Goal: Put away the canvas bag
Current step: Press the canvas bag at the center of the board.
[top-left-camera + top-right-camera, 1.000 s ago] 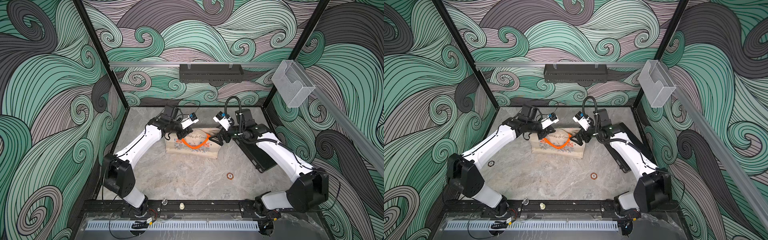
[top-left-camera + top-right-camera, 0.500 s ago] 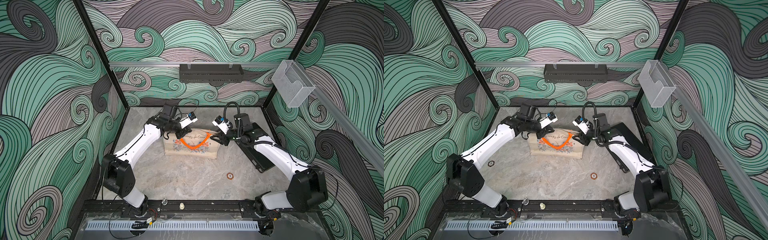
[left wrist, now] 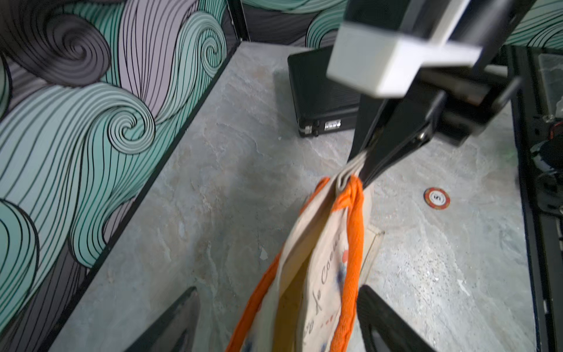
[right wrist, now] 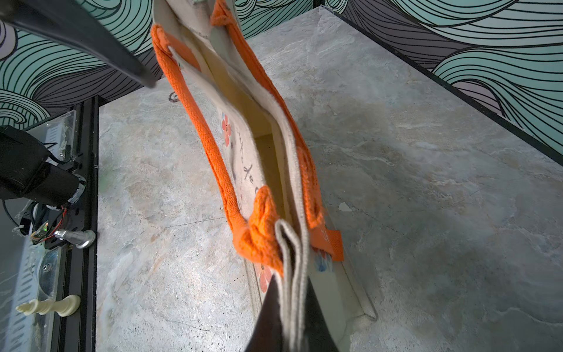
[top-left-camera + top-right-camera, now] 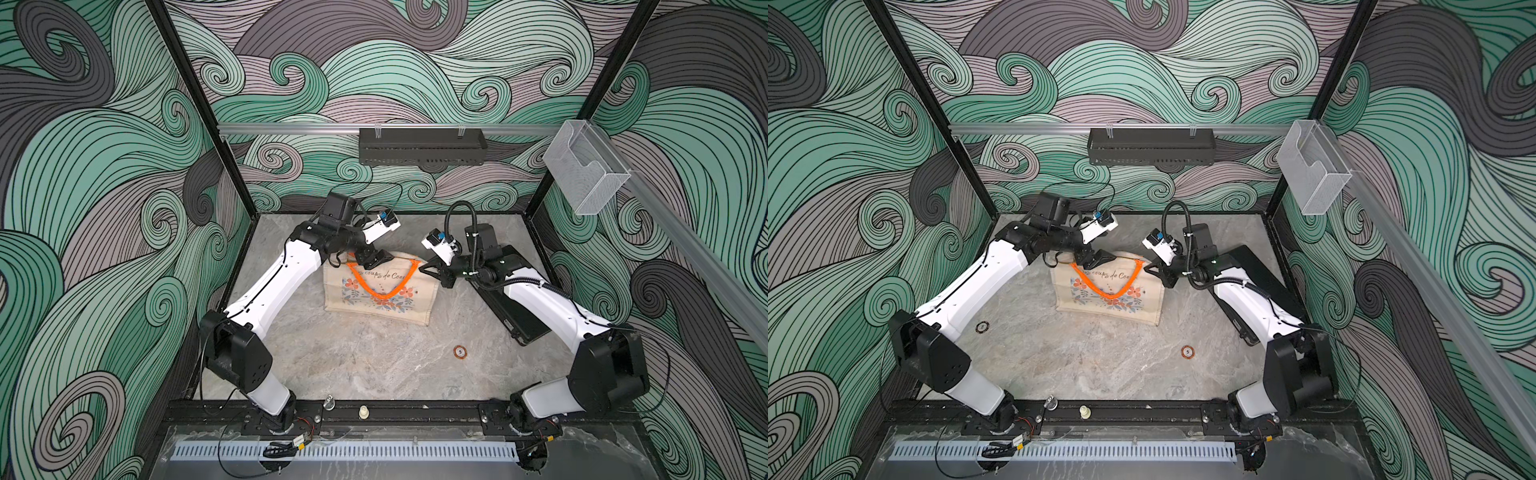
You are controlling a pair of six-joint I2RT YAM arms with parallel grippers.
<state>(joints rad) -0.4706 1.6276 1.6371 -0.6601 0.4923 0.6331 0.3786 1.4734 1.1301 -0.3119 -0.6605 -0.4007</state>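
On the grey table (image 5: 353, 365), the canvas bag (image 5: 376, 297) stands mid-frame, not yet put away. My right gripper (image 4: 291, 288) is clamped on its rim corner. My left gripper (image 5: 375, 261) straddles the opposite end, jaws apart. Lifting and stowing remain.

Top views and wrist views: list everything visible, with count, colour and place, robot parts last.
canvas bag: 1, beige with orange handles, middle of the table toward the back.
black case: 1, black, flat under the right arm.
poker chips: 2, one red-and-white in front of the bag, one dark by the left arm.
chess piece: 1, cream, on the front rail.
metal piece: 1, silver, beside it.
wall tray: 1, black, on the back rail.
mesh holder: 1, silver-grey, on the right-hand wall rail.
left gripper: 1, black, fingers open astride the bag's top edge.
right gripper: 1, black, fingers shut on the bag's top corner.
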